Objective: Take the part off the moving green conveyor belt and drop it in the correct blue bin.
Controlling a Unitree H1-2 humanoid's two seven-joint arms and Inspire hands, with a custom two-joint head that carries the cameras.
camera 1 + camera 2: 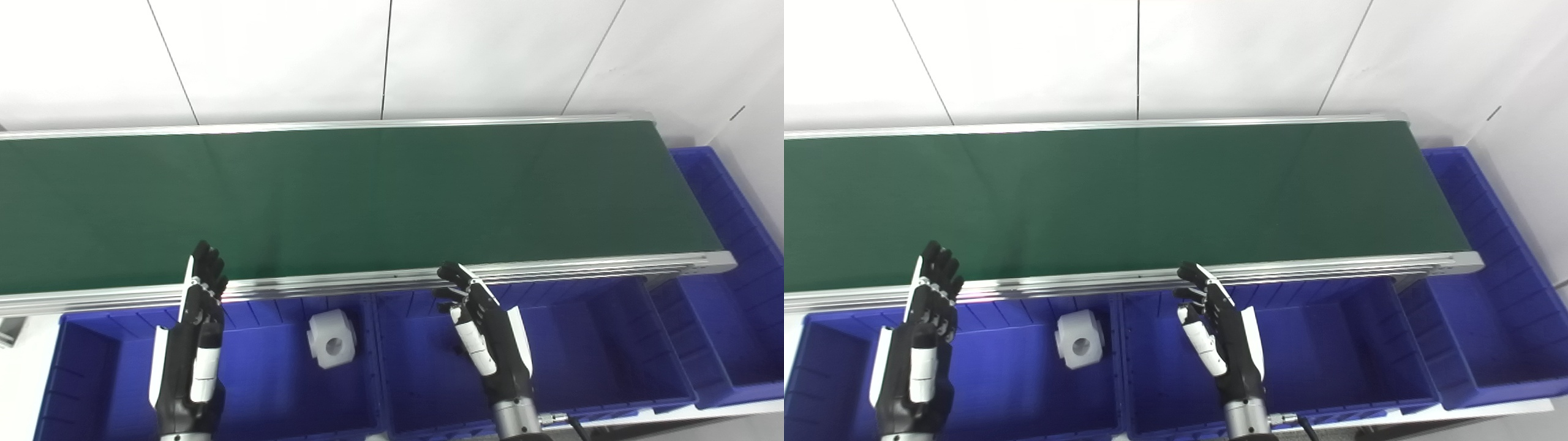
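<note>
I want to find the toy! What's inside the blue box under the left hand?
One white part with a round hole lies in the left blue bin. The left hand hides some floor.

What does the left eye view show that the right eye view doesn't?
Only the left eye view shows a small grey fitting at its left edge, below the conveyor's rail. Only the right eye view shows more of the white wall to the right of the end bin. Both show the bare green conveyor belt, the white part lying in the left blue bin, the middle bin, and the left hand and right hand open, holding nothing.
</note>
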